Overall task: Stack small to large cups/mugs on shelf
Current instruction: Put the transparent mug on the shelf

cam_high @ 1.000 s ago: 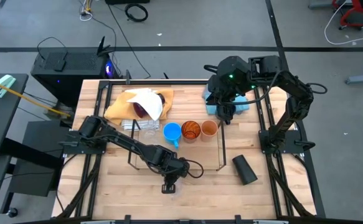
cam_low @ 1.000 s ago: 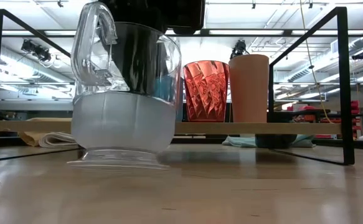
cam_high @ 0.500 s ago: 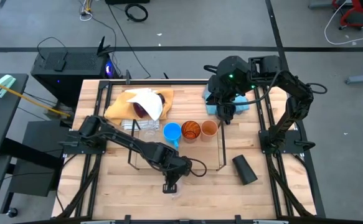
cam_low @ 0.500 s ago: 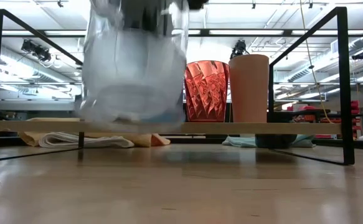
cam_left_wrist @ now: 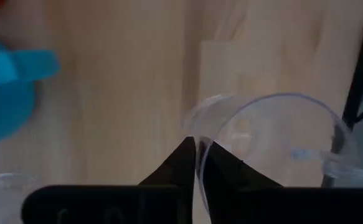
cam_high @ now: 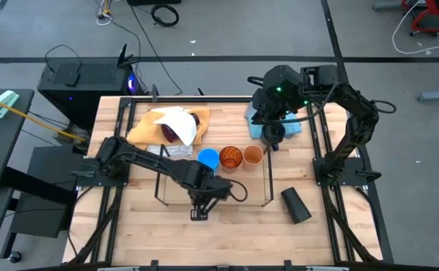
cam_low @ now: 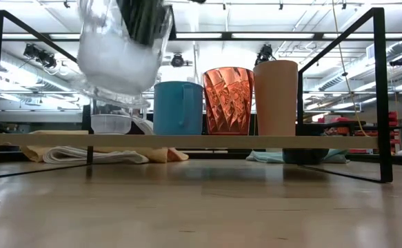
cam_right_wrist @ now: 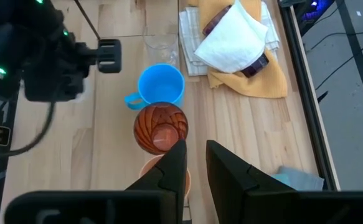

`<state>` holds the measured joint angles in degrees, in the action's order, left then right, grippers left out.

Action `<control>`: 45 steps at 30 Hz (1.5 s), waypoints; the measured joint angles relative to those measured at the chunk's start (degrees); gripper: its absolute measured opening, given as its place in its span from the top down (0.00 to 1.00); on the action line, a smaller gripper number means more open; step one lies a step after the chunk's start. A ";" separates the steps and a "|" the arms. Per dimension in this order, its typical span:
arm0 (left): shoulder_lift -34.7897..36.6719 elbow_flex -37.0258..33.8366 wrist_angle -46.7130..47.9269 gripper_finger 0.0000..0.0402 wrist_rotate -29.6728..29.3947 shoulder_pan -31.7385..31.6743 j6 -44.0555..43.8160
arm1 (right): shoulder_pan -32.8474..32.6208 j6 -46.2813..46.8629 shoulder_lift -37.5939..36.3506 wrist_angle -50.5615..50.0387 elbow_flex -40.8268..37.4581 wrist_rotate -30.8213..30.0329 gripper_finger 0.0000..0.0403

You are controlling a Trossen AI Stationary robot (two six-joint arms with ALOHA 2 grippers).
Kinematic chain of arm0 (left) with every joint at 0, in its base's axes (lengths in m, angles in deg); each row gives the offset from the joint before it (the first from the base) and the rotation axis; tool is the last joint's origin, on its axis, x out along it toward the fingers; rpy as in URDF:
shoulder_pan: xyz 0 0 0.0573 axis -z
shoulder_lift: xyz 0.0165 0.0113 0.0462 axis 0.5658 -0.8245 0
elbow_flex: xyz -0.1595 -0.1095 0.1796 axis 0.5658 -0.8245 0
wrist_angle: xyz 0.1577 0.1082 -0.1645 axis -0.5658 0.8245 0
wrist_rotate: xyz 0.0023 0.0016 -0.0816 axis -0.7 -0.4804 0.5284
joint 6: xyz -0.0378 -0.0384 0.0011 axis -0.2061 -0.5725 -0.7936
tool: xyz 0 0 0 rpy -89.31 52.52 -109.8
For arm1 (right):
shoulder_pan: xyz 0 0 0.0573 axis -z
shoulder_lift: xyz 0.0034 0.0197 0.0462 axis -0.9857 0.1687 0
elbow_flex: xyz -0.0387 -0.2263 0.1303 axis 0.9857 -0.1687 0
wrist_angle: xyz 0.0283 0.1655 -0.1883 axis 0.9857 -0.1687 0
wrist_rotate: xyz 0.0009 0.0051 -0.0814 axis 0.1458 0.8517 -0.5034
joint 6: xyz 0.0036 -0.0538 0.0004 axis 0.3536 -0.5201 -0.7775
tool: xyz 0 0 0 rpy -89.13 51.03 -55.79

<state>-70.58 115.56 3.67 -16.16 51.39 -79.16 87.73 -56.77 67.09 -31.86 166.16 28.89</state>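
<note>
High view, left arm: left gripper (cam_high: 197,213) sits just past the front edge of the shelf (cam_high: 159,181), toward the table's near side; what it carries is hard to make out from above.
High view, right arm: right gripper (cam_high: 272,141) waits over the far right of the table, above a blue cloth (cam_high: 294,126), well apart from the shelf.
High view, cups: light-blue mug (cam_high: 208,159), amber tumbler (cam_high: 231,157) and small orange cup (cam_high: 253,156) stand in a row inside the shelf, each just beside the next; a black cup (cam_high: 295,205) lies on its side on the table outside the shelf's right end.
Low view: clear mug (cam_low: 121,52) hangs tilted in the air, off the tabletop, in front of the shelf's left part; the blue mug, tumbler and orange cup stand upright on the shelf base; a small clear cup (cam_low: 111,123) sits left of the blue mug.
Left wrist view: the two dark fingers (cam_left_wrist: 180,165) are nearly together, pinching the clear mug's rim (cam_left_wrist: 274,99) between them, with wood tabletop (cam_left_wrist: 125,93) beneath.
Right wrist view: the right arm's fingers (cam_right_wrist: 175,163) stand parted with nothing between them, looking over the row of cups and a yellow cloth (cam_right_wrist: 256,78).
</note>
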 joint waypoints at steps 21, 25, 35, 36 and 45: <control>7.27 -0.40 -3.29 0.98 -2.20 -2.04 -2.17 | -0.11 1.42 -3.60 0.01 0.00 0.01 0.83; 9.39 -0.43 -1.98 0.96 -2.97 -2.56 -2.33 | -0.11 1.91 -3.92 0.05 0.02 0.00 0.83; 13.97 -0.45 -8.85 0.98 -6.33 -3.21 -1.93 | -0.11 2.17 -4.07 0.03 0.02 0.00 0.83; 14.15 -0.45 -11.32 0.98 -6.30 -3.43 -1.92 | -0.11 2.17 -4.07 0.03 0.02 0.00 0.83; 14.60 -7.84 -32.22 0.96 -2.36 -4.01 -2.18 | -0.11 2.14 -4.07 0.03 0.02 0.00 0.83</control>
<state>-55.98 107.72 -28.55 -18.53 47.39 -81.33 87.62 -54.62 63.03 -31.83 166.18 28.89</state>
